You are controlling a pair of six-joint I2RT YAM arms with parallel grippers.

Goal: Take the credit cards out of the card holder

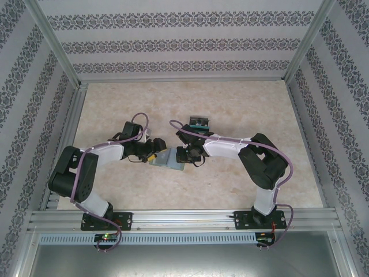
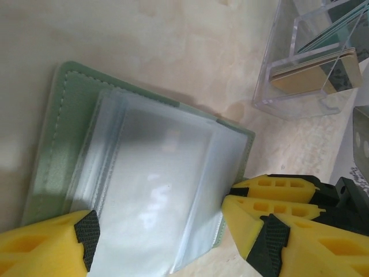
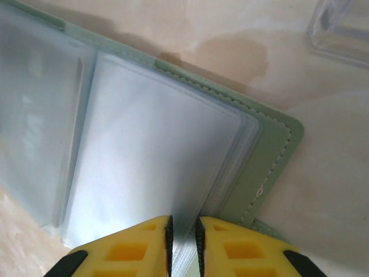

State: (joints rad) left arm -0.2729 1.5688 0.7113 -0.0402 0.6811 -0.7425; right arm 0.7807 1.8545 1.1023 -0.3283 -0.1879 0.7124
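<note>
Beige marbled tabletop [image 1: 242, 104] (patterned wallpaper [image 1: 173, 46] all round) carries the open green card holder [image 1: 169, 160] at its centre, left gripper [image 2: 179, 239] spread wide over it, right gripper [image 3: 183, 231] part open over its clear sleeve [image 3: 155, 161].

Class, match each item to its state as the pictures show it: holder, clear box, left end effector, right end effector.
Items:
1. holder
2. clear box
3. left end effector
4. right end effector

States:
a. jaws wide apart
b. contains cards
c. lies open on the table
d. part open over a sleeve

Pairs: 1-c, 2-b, 3-a, 4-d
</note>
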